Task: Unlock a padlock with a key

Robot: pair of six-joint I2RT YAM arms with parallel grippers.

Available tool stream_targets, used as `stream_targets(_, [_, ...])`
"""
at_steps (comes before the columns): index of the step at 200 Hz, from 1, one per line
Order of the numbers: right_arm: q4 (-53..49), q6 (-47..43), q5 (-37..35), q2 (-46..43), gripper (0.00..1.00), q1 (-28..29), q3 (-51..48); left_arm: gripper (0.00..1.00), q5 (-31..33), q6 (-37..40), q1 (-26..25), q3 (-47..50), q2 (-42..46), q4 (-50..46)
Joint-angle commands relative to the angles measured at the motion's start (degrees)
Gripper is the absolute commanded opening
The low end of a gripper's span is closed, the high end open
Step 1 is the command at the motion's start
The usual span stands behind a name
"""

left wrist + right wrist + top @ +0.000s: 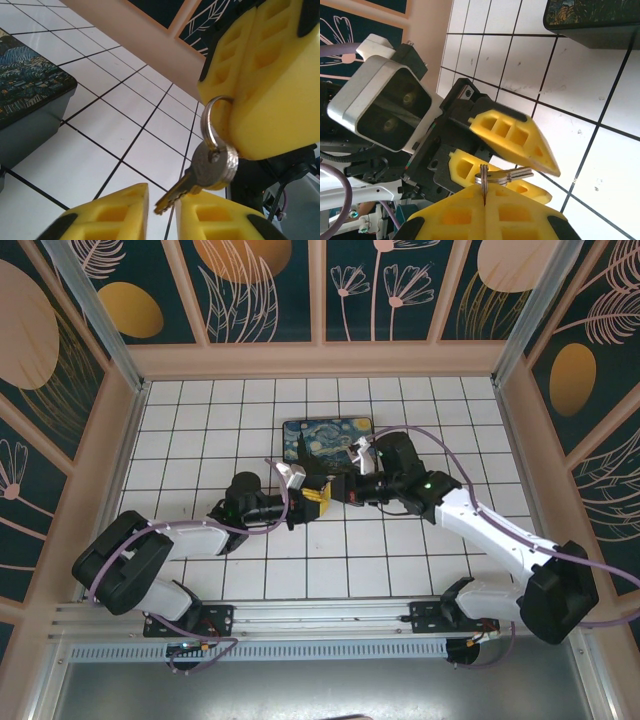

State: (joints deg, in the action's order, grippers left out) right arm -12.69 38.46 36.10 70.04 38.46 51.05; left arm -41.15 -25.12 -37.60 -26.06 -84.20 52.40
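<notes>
The right pincer (pixel 485 202) is clenched on a small key ring (pixel 206 122), and the key (pixel 214 167) dangles from it above the white-tiled counter (pixel 100 150), near the painted box (pixel 30 95). The left pincer (pixel 164 212) is narrowly parted, its yellow fingers (pixel 107 215) flanking the key's blade, whose tip dips into the gap between them. Whether they touch it I cannot tell.

Surface (pixel 200 410): white tiles, black grid lines. Box (pixel 327 438): dk-grey sides, lid w/ blue-yellow swirly painting. Key (pixel 212 167): silver head, blade w/ brassy tint; key ring (pixel 208 122) silver. Left end effector (pixel 165 202) & right end effector (pixel 485 194): yellow fingers, black bases. Arms (pixel 490 530) white + black, cables (pixel 335 48) lilac. Far walls (pixel 260 290): dk teal, pale-pink leaf line art, gold ovals, beige frames.
</notes>
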Motion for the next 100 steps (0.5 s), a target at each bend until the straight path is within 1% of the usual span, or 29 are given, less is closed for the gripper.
stream_targets(1, [1.04, 0.60, 0.48, 0.36, 0.03, 0.48, -0.68, 0.12, -1.00, 2.23, 0.27, -0.39, 1.64, 0.61])
stream_targets(15, [1.51, 0.79, 0.59, 0.61, 0.03, 0.48, -1.05, 0.07, -1.35, 2.27, 0.34, -0.22, 1.81, 0.77])
stream_targets(20, [1.57, 0.89, 0.51, 0.75, 0.03, 0.43, -1.20, 0.00, -1.31, 2.26, 0.33, -0.06, 1.87, 0.93])
stream_targets(66, [1.53, 1.21, -0.71, 1.15, 0.03, -0.60, -2.52, 0.00, -2.05, 1.85, 0.34, 0.82, 1.87, 1.28])
stream_targets(83, [0.90, 0.98, -1.32, 0.80, 0.08, -1.96, -3.12, 0.00, -2.76, 1.25, 0.33, 1.28, 2.20, 1.56])
stream_targets(93, [0.91, 0.61, -1.14, 0.63, 0.15, -2.38, -3.44, 0.00, -3.34, 0.64, 0.27, 1.24, 2.46, 1.41])
stream_targets(100, [0.76, 0.06, -0.93, 0.54, 0.17, -2.60, -3.51, 0.00, -4.07, 0.24, 0.33, 1.13, 2.55, 1.22])
